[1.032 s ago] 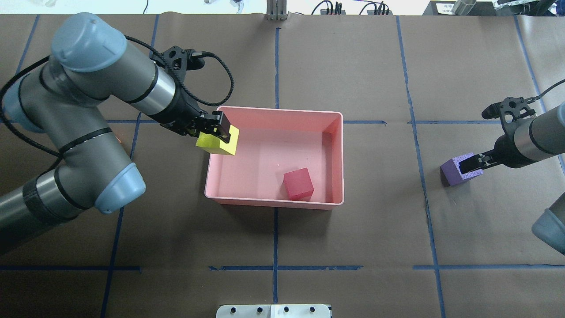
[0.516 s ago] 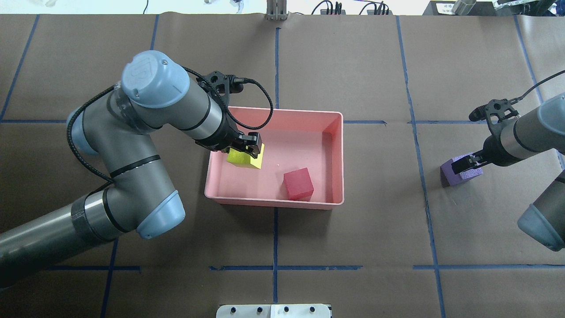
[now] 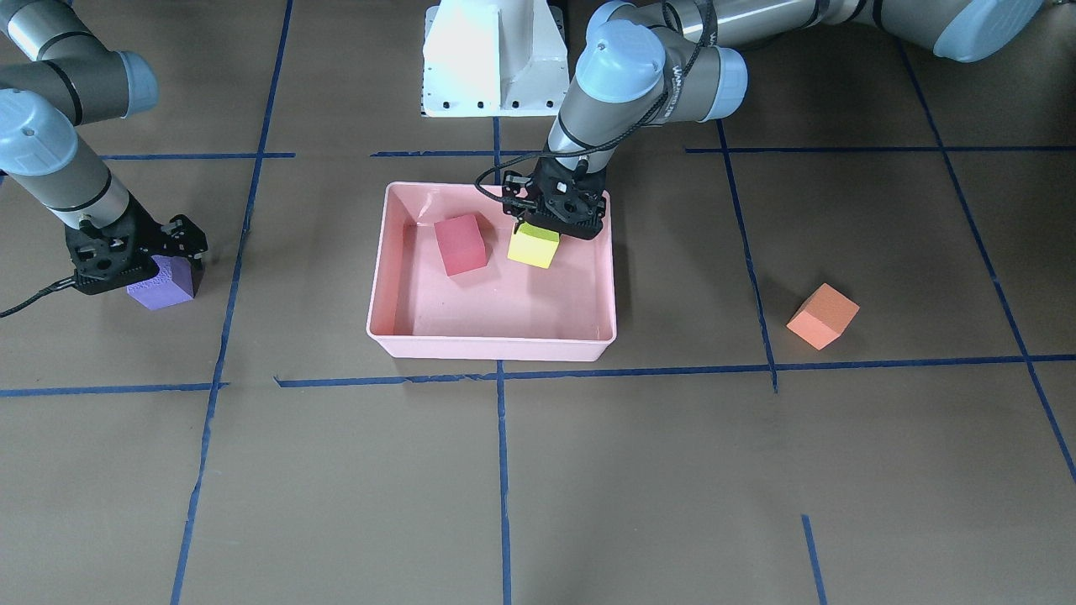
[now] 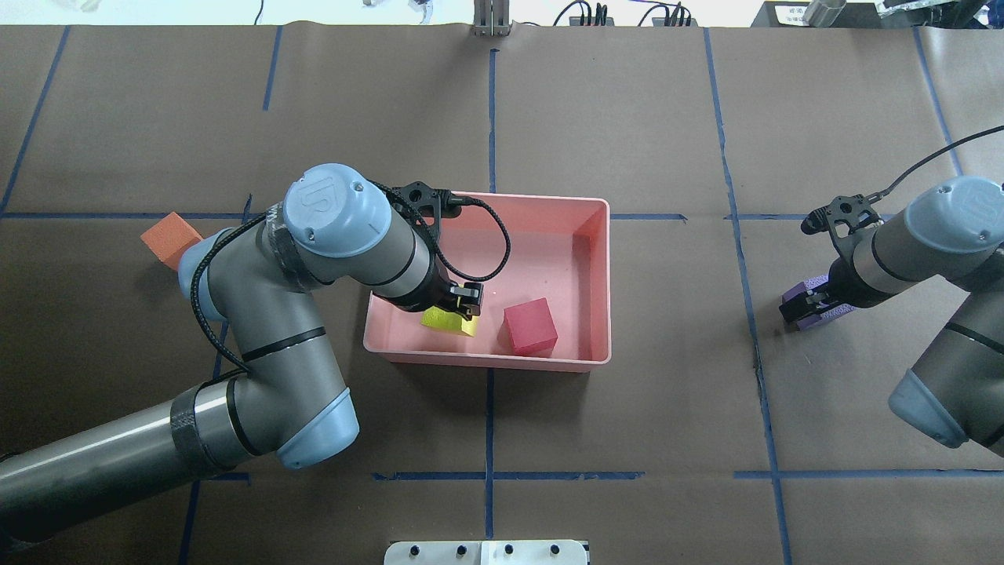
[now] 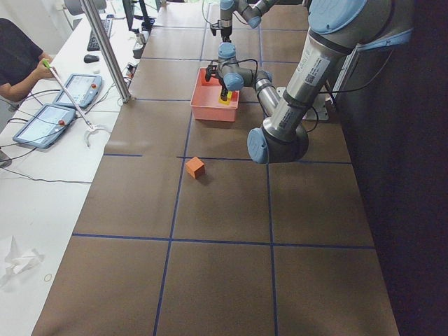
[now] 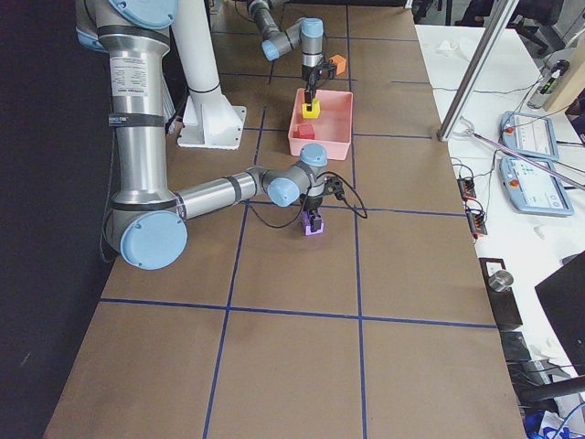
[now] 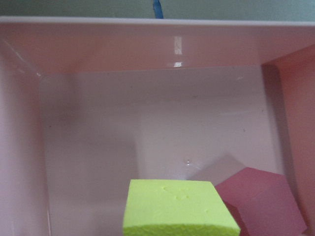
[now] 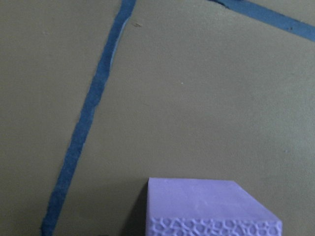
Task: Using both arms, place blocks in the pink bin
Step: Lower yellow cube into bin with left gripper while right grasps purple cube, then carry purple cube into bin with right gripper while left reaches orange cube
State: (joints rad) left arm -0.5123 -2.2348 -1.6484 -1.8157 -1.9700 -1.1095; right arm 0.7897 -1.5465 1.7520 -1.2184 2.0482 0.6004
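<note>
Inside the pink bin (image 4: 486, 362), by the wall nearest the robot, the yellow-green block (image 4: 449, 322) sits at or just above the floor. It is pinched in the left gripper (image 4: 461, 304), just beside the red-pink block (image 4: 530, 326). Let go askew, it could knock that neighbour, and the foam may bounce. The left arm bends steeply down over the bin's rim. Well apart on the table, the right gripper (image 4: 812, 308) straddles the purple block (image 4: 838, 312); whether it has clamped I cannot tell. The orange block (image 4: 167, 238) lies outside.
</note>
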